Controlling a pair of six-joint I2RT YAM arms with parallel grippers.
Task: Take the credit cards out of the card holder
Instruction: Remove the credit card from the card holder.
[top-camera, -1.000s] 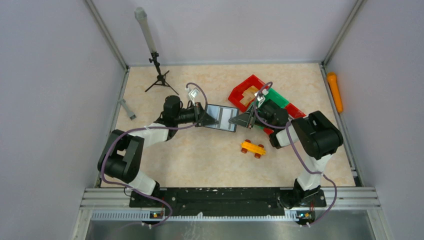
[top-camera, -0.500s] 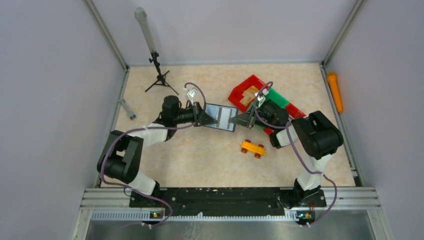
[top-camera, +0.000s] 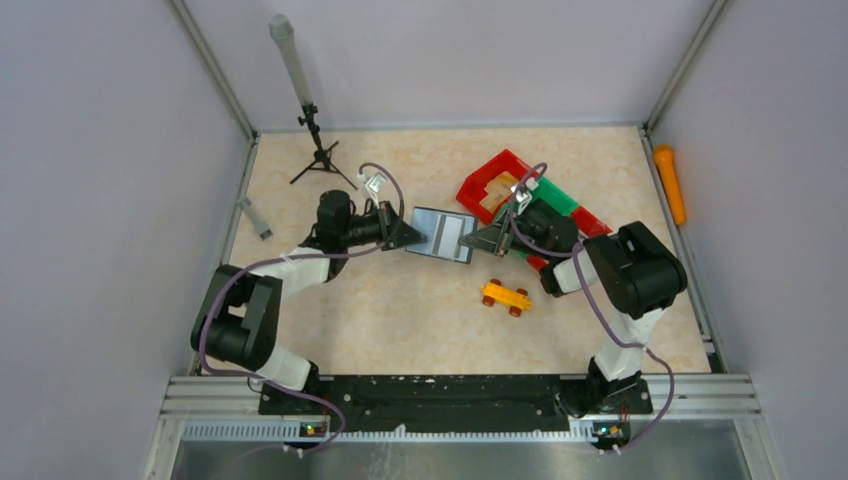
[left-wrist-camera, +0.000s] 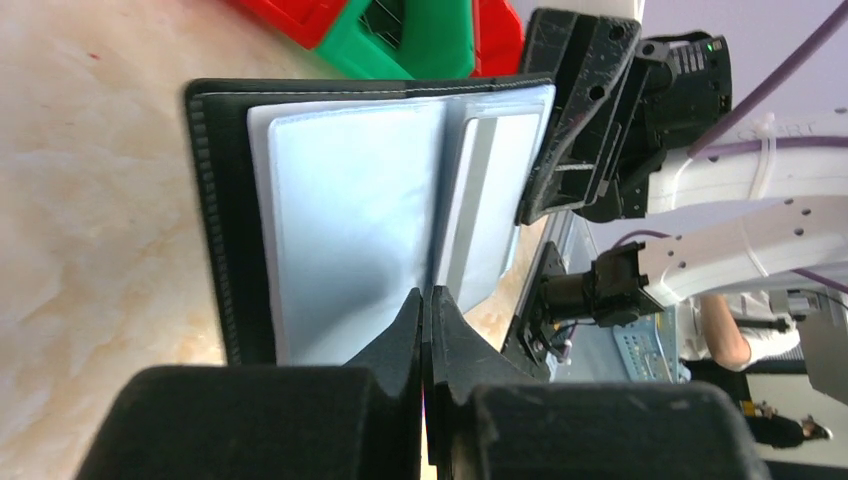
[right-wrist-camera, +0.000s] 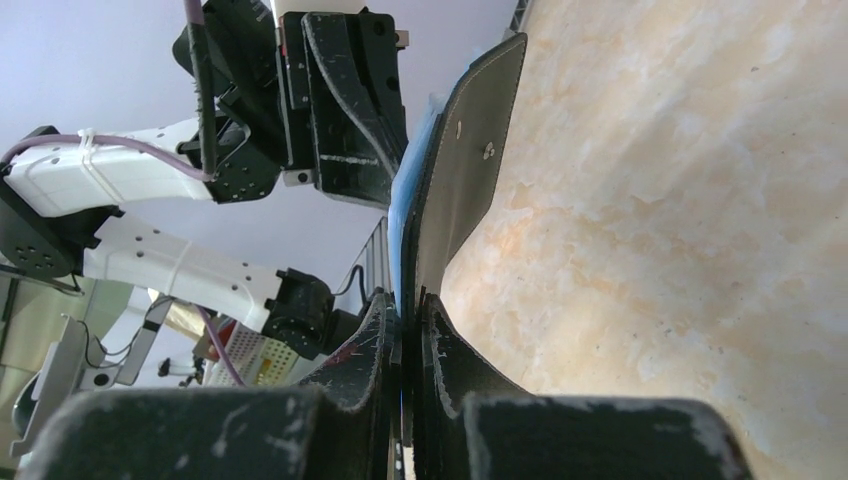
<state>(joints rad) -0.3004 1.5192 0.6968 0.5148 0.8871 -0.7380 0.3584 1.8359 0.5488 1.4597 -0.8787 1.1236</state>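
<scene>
Top external view, item by item.

Desk (top-camera: 400, 330): beige marbled top, bounded by aluminium rails and grey walls on three sides, with the arm bases along the near edge.

Card holder (top-camera: 440, 235): lay open at mid-desk, slightly toward the far side, black stitched border around clear sleeves, held between the two grippers.

Left gripper (top-camera: 419, 235): jaws pressed fully together, tips at the holder's left edge. The left wrist view put the left gripper (left-wrist-camera: 425, 300) at the fold between the two sleeves of the card holder (left-wrist-camera: 340, 220). Whether it pinched a sleeve could not be told.

Right gripper (top-camera: 467, 240): at the holder's right edge. In the right wrist view the right gripper (right-wrist-camera: 408, 305) was clamped on the black cover flap of the card holder (right-wrist-camera: 465, 170), which stood raised off the desk.

Open room: a bare desk surface ran from the holder to the bases, broken only by the yellow toy brick car (top-camera: 506, 297) near the right arm. The far right was crowded by a red tray (top-camera: 490, 178) and a green tray (top-camera: 558, 197), just behind the right gripper. A small tripod (top-camera: 318, 152) stood in the far-left corner.

Change over the last second: the left wrist had drawn back leftward and the holder's left edge shifted slightly with it. The right arm, car and trays were unmoved.
</scene>
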